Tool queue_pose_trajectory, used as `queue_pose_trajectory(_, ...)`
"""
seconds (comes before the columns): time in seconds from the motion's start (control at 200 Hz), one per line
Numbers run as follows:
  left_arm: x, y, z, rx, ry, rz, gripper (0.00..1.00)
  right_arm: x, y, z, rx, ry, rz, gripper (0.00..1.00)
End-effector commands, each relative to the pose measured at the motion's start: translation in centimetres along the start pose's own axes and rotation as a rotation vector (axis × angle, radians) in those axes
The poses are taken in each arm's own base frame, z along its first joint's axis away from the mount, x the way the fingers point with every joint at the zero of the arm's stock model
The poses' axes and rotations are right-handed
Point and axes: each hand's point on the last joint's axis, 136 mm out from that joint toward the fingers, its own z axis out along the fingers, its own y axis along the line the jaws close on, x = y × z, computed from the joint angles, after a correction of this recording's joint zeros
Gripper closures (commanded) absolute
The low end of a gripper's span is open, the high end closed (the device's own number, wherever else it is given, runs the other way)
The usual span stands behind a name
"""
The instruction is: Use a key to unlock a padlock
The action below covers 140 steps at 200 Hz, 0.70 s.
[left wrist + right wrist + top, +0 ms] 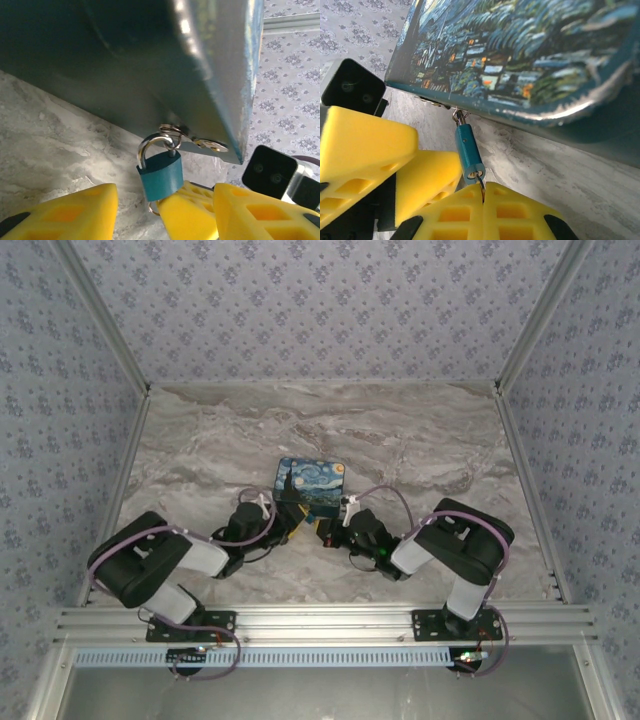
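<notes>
The teal-blue padlock [160,175] hangs by its silvery shackle [150,142] from a ring on the hasp of the Starry Night box [310,487]. My right gripper [484,190] is shut on the key [481,184], whose blade enters the keyhole in the underside of the padlock [469,150]. My left gripper [165,200] stands open with the padlock just ahead of its yellow fingers [75,210], a gap showing on each side. The right gripper's yellow fingers [192,215] lie under the padlock. Both grippers meet at the box's near edge, the left gripper [290,518] beside the right gripper [325,530].
The box [520,55] rests on the marble tabletop [420,440], close above both grippers. Patterned walls [320,310] enclose the back and sides. An aluminium rail [320,625] runs along the near edge by the arm bases.
</notes>
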Motion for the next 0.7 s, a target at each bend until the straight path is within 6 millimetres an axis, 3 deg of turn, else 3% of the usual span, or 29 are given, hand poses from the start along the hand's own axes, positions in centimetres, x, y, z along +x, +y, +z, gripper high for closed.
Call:
queue_pose_trajectory(0.0,-0.4,-1.6,0.2,0.083,-0.027,-0.009,0.51,-0.5,0.7,0.1,-0.002,-0.019,0.034,1.00)
queue_pose_trajectory(0.695,0.4,-0.9,2.3,0.096,-0.033,-0.051,0.70,-0.5,1.3,0.1,-0.017,-0.001,0.136,1.00)
